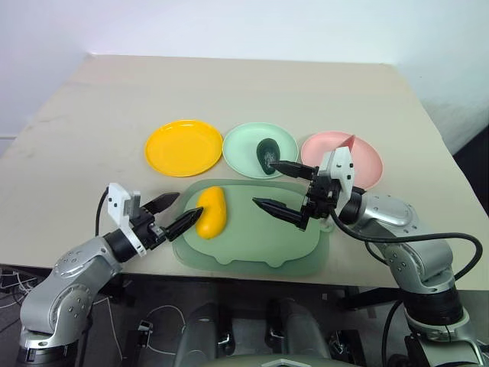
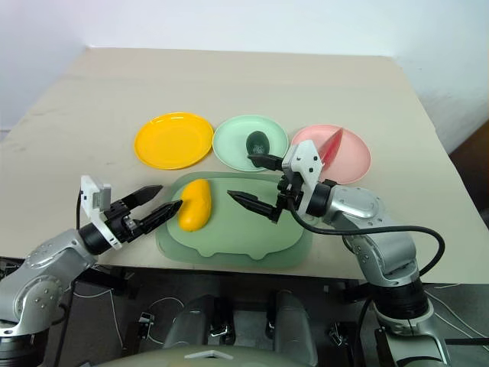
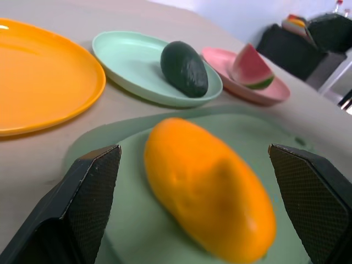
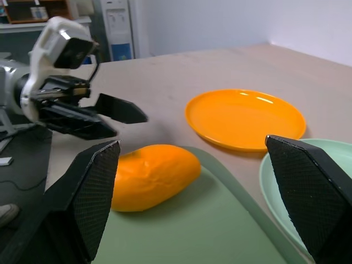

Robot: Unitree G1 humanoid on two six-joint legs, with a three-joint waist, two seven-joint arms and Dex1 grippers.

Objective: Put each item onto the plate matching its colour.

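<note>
Left eye view: mango (image 1: 211, 212) seen on tray (image 1: 298, 256), orange plate (image 1: 183, 147) at its 11 o'clock. Left tool (image 1: 173, 215) spread empty beside mango, presumably for grasp; right tool (image 1: 280, 187) likewise spread, empty.

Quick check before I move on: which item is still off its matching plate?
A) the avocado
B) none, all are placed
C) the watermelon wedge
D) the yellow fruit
D: the yellow fruit lies on the pale green tray, not on the orange-yellow plate.
</note>
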